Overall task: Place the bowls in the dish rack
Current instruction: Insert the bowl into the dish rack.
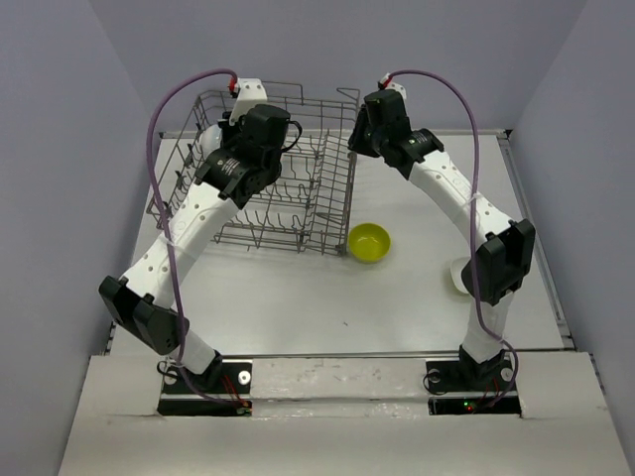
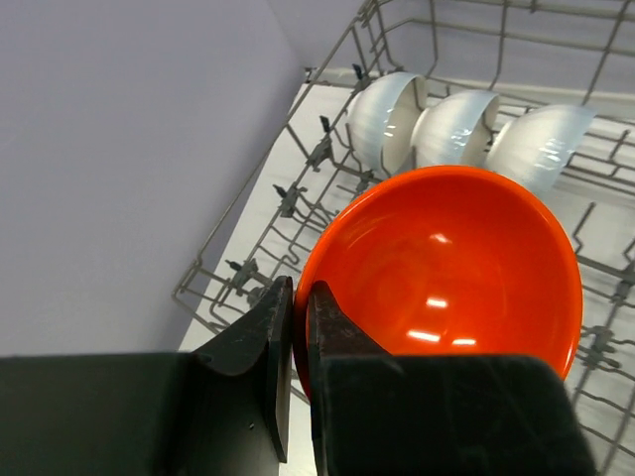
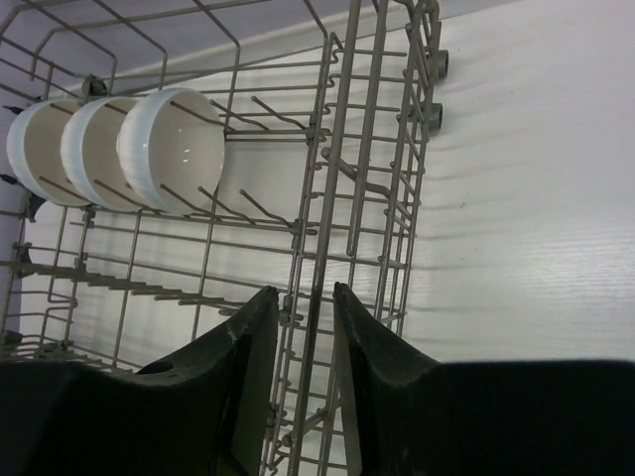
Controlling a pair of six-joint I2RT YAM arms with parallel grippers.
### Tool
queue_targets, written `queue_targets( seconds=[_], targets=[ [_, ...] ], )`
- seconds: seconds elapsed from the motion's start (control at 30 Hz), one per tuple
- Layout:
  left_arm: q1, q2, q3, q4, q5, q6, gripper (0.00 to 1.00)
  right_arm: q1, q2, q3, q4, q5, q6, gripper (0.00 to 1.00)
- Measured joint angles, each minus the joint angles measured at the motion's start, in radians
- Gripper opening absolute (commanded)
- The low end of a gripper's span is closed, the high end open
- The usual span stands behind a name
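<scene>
Your left gripper [image 2: 298, 342] clamps a glossy orange bowl [image 2: 446, 278] over the grey wire dish rack [image 1: 335, 203]; right gripper [image 3: 303, 337] straddles its right wall, jaws apart. Three white bowls [image 2: 451, 124] stand racked; a yellow-green bowl [image 1: 368, 242] sits outside.

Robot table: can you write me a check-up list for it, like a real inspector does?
Surface: white tabletop, carrying the rack and loose dishes.
Job's things: dish rack far left; three white bowls on edge in a row inside; orange bowl held over the rack; yellow-green bowl on the table beside it; white dish, probably a bowl, half hidden by the right arm.
Clutter: nothing seen.
Grippers: left gripper pinches the orange bowl's rim; right gripper has its jaws apart, astride the rack's side wire.
Cables: left purple cable and right purple cable loop above the arms.
Surroundings: lilac walls on three sides.
</scene>
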Motion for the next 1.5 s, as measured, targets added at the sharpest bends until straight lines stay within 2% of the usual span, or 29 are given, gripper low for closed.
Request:
queue_targets(
  seconds=[0.3, 0.43, 0.63, 0.77, 1.0, 1.17, 1.5],
  targets=[
    [0.039, 0.062, 0.000, -0.087, -0.094, 0.007, 0.00, 0.000, 0.046, -0.005, 0.000, -0.024, -0.003, 0.27],
    [0.074, 0.062, -0.002, -0.091, -0.137, 0.019, 0.00, 0.000, 0.048, -0.006, 0.000, -0.029, -0.006, 0.13],
    [0.132, 0.066, -0.084, -0.079, -0.217, 0.065, 0.00, 0.000, 0.050, -0.006, 0.003, -0.032, 0.018, 0.01],
    [0.168, 0.080, -0.125, -0.044, -0.237, 0.112, 0.00, 0.000, 0.050, -0.009, 0.006, -0.032, 0.021, 0.01],
    [0.199, 0.084, -0.245, 0.179, -0.277, 0.296, 0.00, 0.000, 0.050, -0.016, 0.019, -0.026, 0.021, 0.01],
    [0.198, 0.083, -0.381, 0.441, -0.296, 0.501, 0.00, 0.000, 0.048, -0.021, 0.026, -0.026, 0.021, 0.01],
    [0.198, 0.083, -0.435, 0.812, -0.310, 0.786, 0.00, 0.000, 0.043, -0.035, 0.044, -0.027, 0.020, 0.01]
  ],
)
